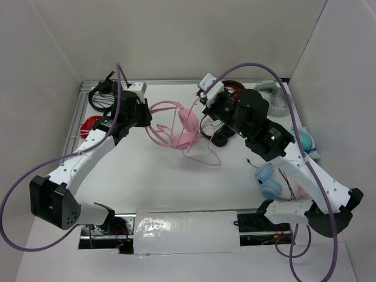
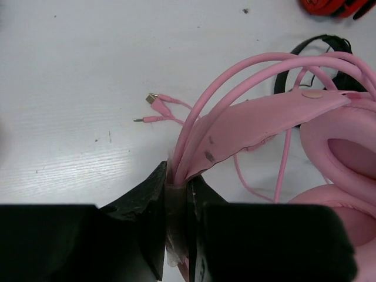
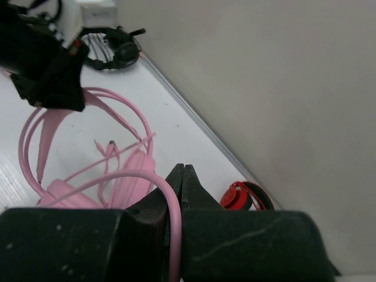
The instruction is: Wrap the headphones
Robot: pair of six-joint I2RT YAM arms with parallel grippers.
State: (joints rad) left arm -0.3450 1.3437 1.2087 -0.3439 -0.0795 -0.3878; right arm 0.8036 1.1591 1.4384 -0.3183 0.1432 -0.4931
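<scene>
The pink headphones (image 1: 179,128) hang above mid-table, their double-wire headband (image 1: 161,108) arching to the left. My left gripper (image 1: 148,119) is shut on that headband; in the left wrist view its jaws (image 2: 177,170) pinch the wires and the padded strap (image 2: 258,123), with an ear cup (image 2: 341,153) at the right. The thin pink cable (image 1: 202,155) trails loosely toward the front, and its plugs (image 2: 154,100) rest on the table. My right gripper (image 1: 205,111) hovers over the cups, shut with the cable (image 3: 170,194) looping over one finger and down between the jaws (image 3: 183,168).
Red-and-black headphones (image 1: 91,125) and thin black headphones (image 1: 103,97) sit at the back left. Another red pair (image 3: 241,197) lies by the back wall. Blue headphones (image 1: 270,179) and a white pair (image 1: 271,94) crowd the right side. Walls enclose three sides.
</scene>
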